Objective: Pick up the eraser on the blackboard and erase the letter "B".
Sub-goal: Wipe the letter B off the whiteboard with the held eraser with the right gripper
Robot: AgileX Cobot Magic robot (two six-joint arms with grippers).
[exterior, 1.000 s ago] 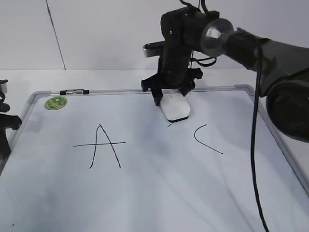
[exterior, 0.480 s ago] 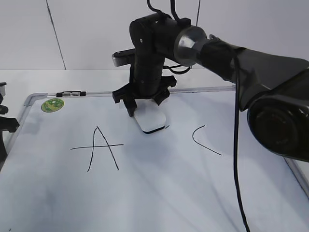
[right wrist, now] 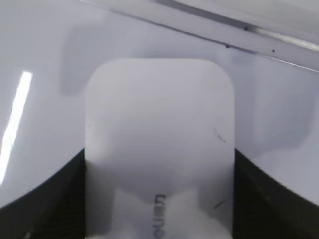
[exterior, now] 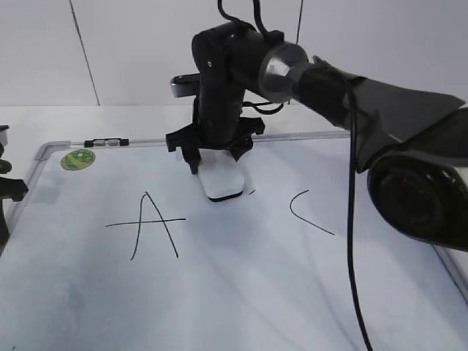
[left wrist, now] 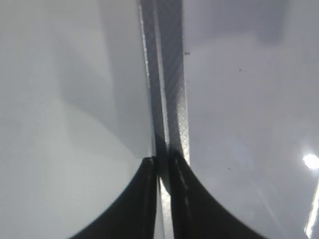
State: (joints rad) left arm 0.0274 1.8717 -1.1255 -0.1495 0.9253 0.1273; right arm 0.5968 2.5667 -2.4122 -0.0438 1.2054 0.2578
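The blackboard [exterior: 241, 292] bore handwritten "A" [exterior: 150, 223] and "C" [exterior: 307, 212]; the eraser's [right wrist: 159, 149] grey print was unreadable.

glossy blackboard [exterior: 241, 292] — metal frame, smooth plastic eraser [right wrist: 159, 149]

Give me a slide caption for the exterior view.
Right claw presses white oblong eraser onto silver-framed whiteboard between handwritten A and C.

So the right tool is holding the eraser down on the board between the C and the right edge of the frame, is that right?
Not quite. The right tool does hold the eraser on the blackboard, but between the A and the C, not beyond the C. The exterior view shows it.
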